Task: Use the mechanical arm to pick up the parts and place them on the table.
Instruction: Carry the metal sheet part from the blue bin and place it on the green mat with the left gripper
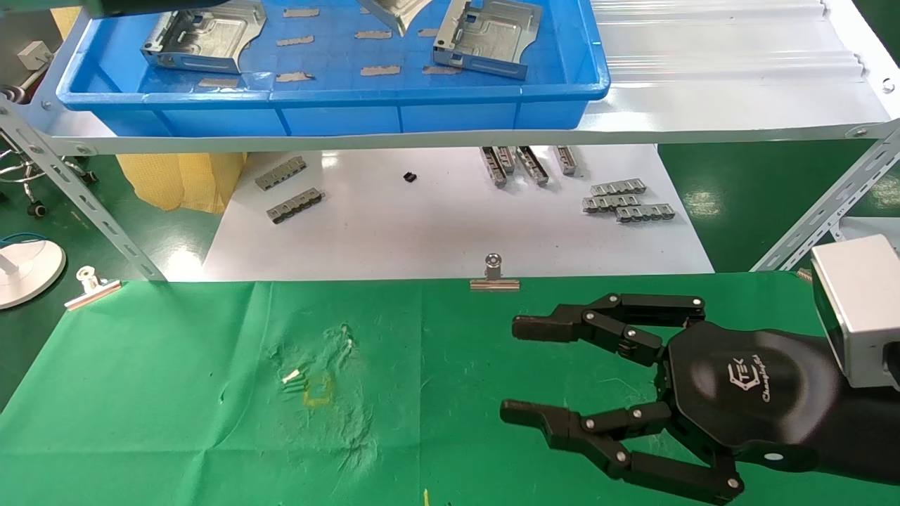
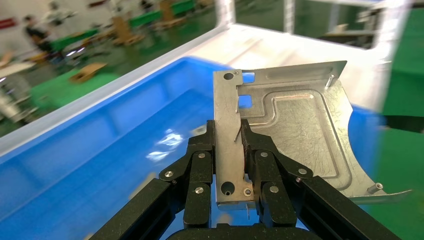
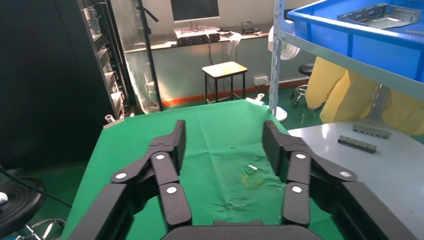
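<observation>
My left gripper is shut on the side flange of a silver-grey part and holds it above the blue tray. In the head view only a piece of this part shows at the top edge, and the left gripper itself is out of that view. Two more parts lie in the blue tray on the shelf. My right gripper is open and empty, well above the right side of the green table. In the right wrist view its fingers frame bare green cloth.
Small grey slotted strips lie on the white sheet under the shelf. Binder clips sit on the cloth's far edge. Slanted metal shelf struts stand at both sides.
</observation>
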You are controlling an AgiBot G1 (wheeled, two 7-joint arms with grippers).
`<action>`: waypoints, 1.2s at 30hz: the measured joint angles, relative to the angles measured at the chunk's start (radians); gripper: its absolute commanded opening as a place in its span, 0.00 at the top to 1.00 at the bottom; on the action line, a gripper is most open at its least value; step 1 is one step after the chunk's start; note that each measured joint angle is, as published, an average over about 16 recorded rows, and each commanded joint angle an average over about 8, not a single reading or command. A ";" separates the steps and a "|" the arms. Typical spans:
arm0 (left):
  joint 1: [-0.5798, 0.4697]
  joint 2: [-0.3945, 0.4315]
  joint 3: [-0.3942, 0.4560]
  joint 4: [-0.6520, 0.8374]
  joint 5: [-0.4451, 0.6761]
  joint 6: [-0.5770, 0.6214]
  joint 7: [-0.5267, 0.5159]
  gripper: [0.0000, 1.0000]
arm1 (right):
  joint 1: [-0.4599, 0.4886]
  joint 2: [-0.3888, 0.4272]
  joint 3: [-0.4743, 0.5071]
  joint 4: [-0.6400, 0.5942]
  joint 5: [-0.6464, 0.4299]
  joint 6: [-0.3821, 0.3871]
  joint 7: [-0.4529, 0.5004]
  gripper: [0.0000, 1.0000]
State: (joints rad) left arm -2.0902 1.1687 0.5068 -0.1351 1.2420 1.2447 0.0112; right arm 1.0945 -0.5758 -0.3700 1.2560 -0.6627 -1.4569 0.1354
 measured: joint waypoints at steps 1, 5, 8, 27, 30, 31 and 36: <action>0.001 -0.012 -0.005 -0.001 -0.008 0.035 0.011 1.00 | 0.000 0.000 0.000 0.000 0.000 0.000 0.000 0.00; 0.008 -0.062 -0.018 -0.008 -0.035 0.165 0.051 1.00 | 0.000 0.000 0.000 0.000 0.000 0.000 0.000 0.00; 0.018 -0.100 -0.019 -0.029 -0.052 0.242 0.075 1.00 | 0.000 0.000 0.000 0.000 0.000 0.000 0.000 0.00; 0.287 -0.451 0.230 -0.601 -0.260 0.347 0.117 1.00 | 0.000 0.000 0.000 0.000 0.000 0.000 0.000 0.00; 0.322 -0.469 0.280 -0.608 -0.247 0.339 0.176 1.00 | 0.000 0.000 0.000 0.000 0.000 0.000 0.000 0.00; 0.331 -0.469 0.295 -0.602 -0.238 0.336 0.204 1.00 | 0.000 0.000 0.000 0.000 0.000 0.000 0.000 0.00; 0.371 -0.440 0.346 -0.516 -0.195 0.324 0.374 1.00 | 0.000 0.000 0.000 0.000 0.000 0.000 0.000 0.00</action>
State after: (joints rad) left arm -1.7188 0.7286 0.8526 -0.6514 1.0467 1.5683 0.3855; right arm 1.0946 -0.5757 -0.3702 1.2560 -0.6625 -1.4568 0.1353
